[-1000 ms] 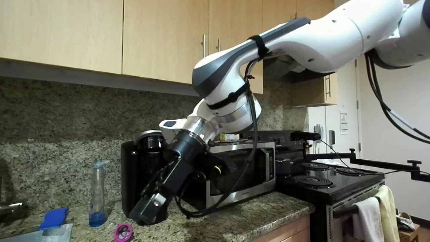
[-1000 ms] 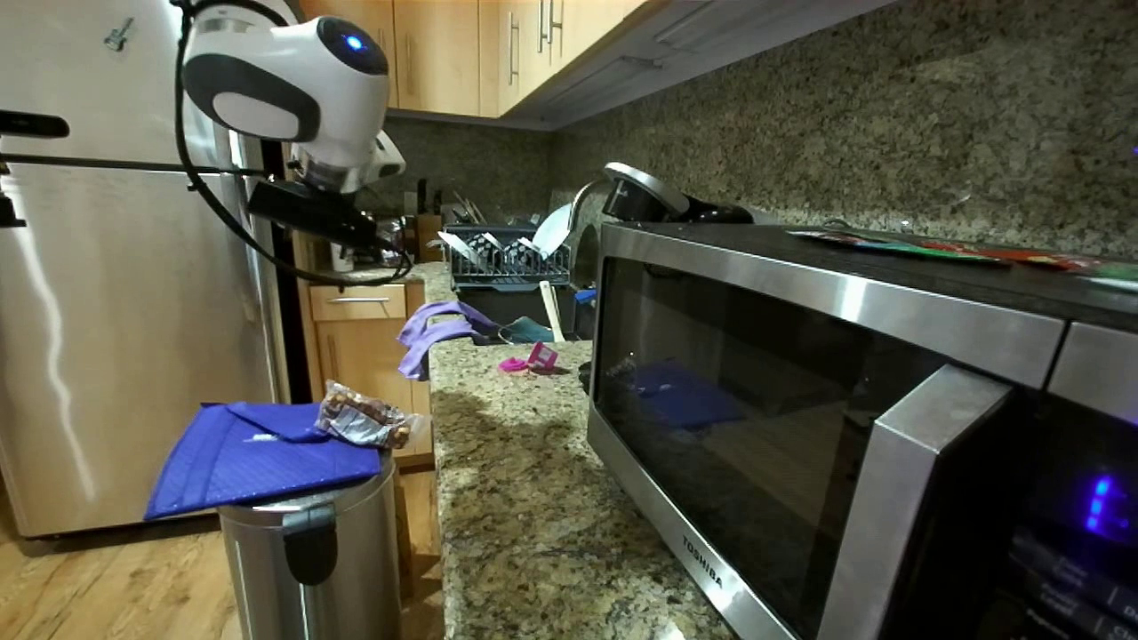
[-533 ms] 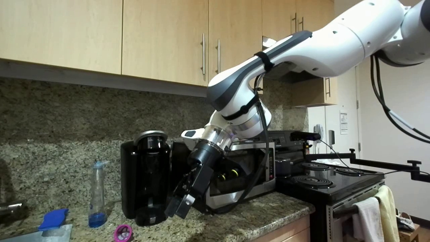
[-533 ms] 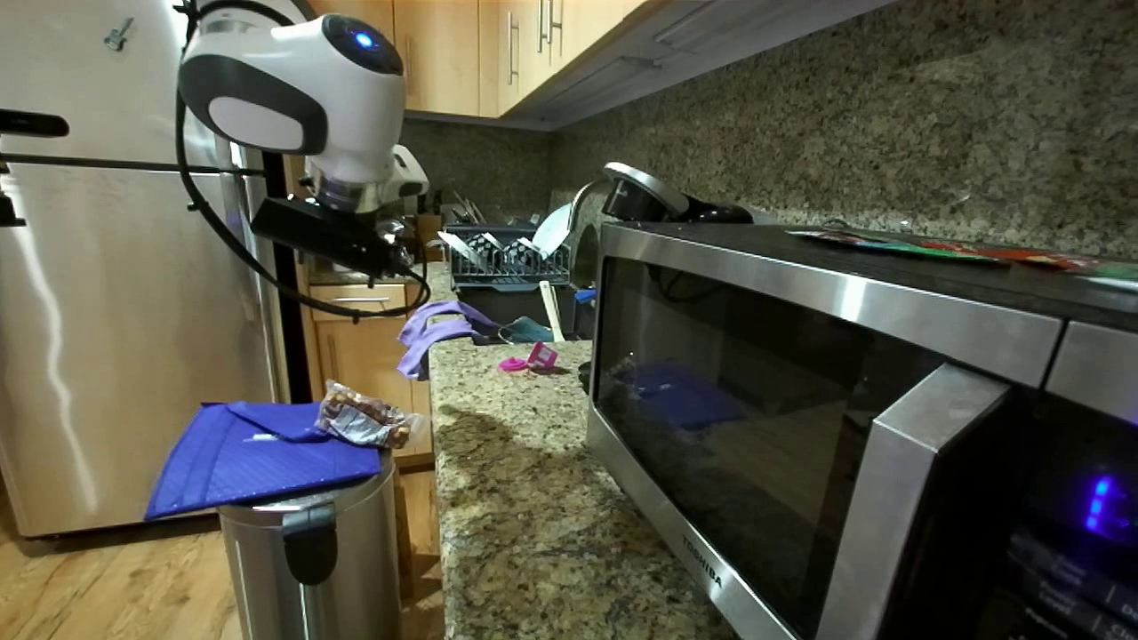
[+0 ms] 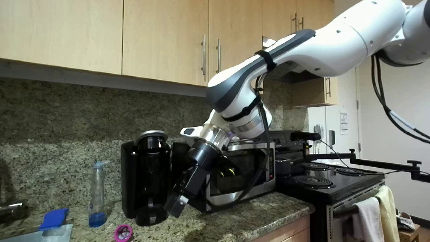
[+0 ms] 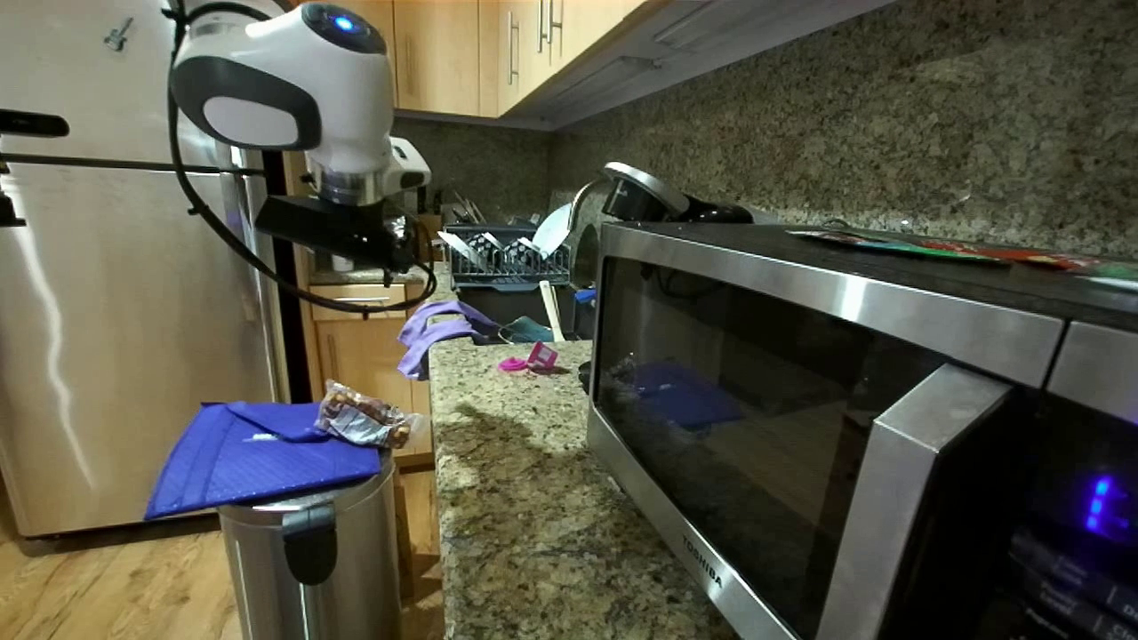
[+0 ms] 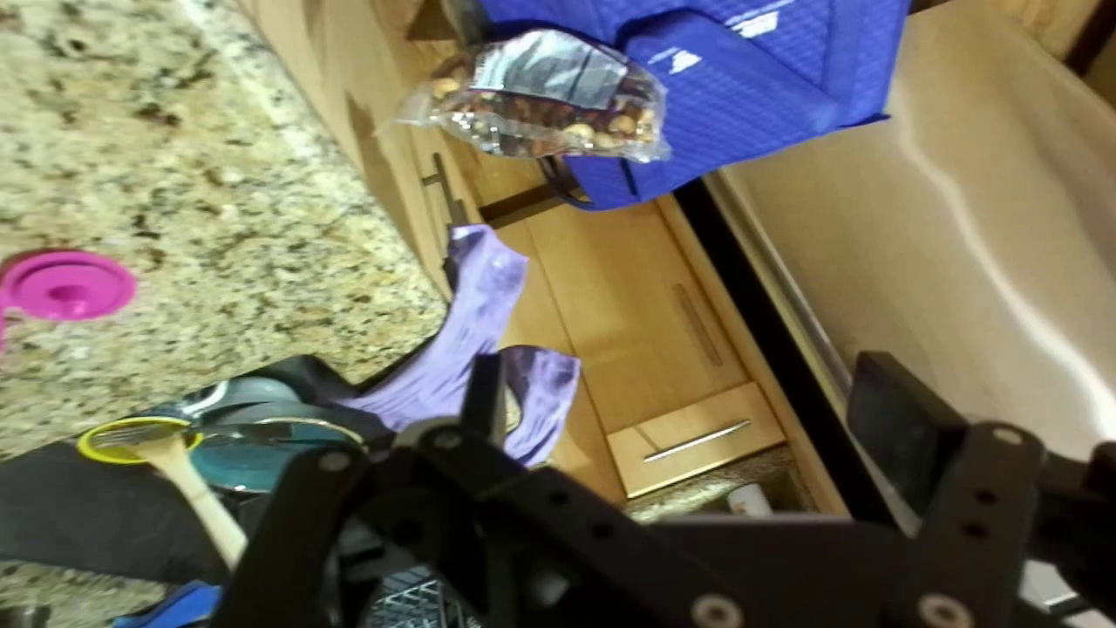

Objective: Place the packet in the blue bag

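The packet [image 6: 369, 418] is clear, crinkly plastic with brown nuts and a silvery label. It lies on one edge of the flat, quilted blue bag [image 6: 258, 462], outside it. In the wrist view, the packet [image 7: 558, 96] and the blue bag [image 7: 741, 96] appear at the top, well away from the fingers. My gripper [image 7: 689, 392] is open, its two black fingers far apart with nothing between them. An exterior view shows the gripper [image 5: 175, 204] pointing down over the counter, just right of the coffee maker. The bag's opening cannot be made out.
Beneath the bag stands a steel bin [image 6: 311, 560], beside the granite counter [image 6: 498, 498]. The microwave [image 6: 729, 373], coffee maker [image 5: 151, 181] and clear bottle [image 5: 97, 195] stand on the counter. A pink lid [image 7: 74, 283] and purple cloth [image 7: 462, 340] lie near the sink.
Over the last second my gripper has swung right in an exterior view, from in front of the coffee maker to beside it, then nearly stopped. The packet and bag have not moved.
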`<state>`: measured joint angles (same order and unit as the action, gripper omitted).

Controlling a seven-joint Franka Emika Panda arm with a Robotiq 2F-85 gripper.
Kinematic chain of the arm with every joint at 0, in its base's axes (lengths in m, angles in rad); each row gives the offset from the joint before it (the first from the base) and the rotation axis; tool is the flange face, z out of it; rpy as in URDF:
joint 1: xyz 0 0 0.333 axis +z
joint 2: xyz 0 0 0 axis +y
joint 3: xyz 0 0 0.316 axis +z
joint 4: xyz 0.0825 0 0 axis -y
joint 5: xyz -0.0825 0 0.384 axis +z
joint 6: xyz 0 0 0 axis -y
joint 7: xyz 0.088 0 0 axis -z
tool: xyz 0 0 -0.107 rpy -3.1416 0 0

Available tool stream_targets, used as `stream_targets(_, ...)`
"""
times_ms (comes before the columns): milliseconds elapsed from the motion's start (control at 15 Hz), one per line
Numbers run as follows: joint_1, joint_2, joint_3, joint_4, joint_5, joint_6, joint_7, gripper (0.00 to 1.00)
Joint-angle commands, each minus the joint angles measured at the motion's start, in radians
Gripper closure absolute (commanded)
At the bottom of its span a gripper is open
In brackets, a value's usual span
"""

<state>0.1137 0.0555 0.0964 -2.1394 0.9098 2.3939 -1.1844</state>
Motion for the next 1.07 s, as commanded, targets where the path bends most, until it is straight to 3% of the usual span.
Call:
stream_targets(0,0.031,-0.127,0.031,-0.127,-0.106,0.216,0.159,0.00)
stream_targets(133,0.045,-0.191,0.051,-0.215,-0.191,0.348,0.266,0.00)
stream_targets(333,0.018,-0.284,0.091,-0.364,-0.400,0.511,0.487,0.00)
stream_targets(400,0.022,-0.319,0.076,-0.411,-0.490,0.552,0.578,0.00)
stream_targets(533,-0.100,-0.388,0.154,-0.494,-0.648,0.606,0.740,0.00)
stream_targets(600,-0.011,-0.294,0.096,-0.398,-0.544,0.565,0.624,0.00)
stream_targets(733,-0.070,-0.349,0.128,-0.459,-0.615,0.587,0.699,0.00)
stream_targets(933,-0.082,-0.374,0.136,-0.476,-0.618,0.587,0.703,0.00)
stream_targets(1000,-0.219,-0.388,0.239,-0.485,-0.727,0.585,0.832,0.00)
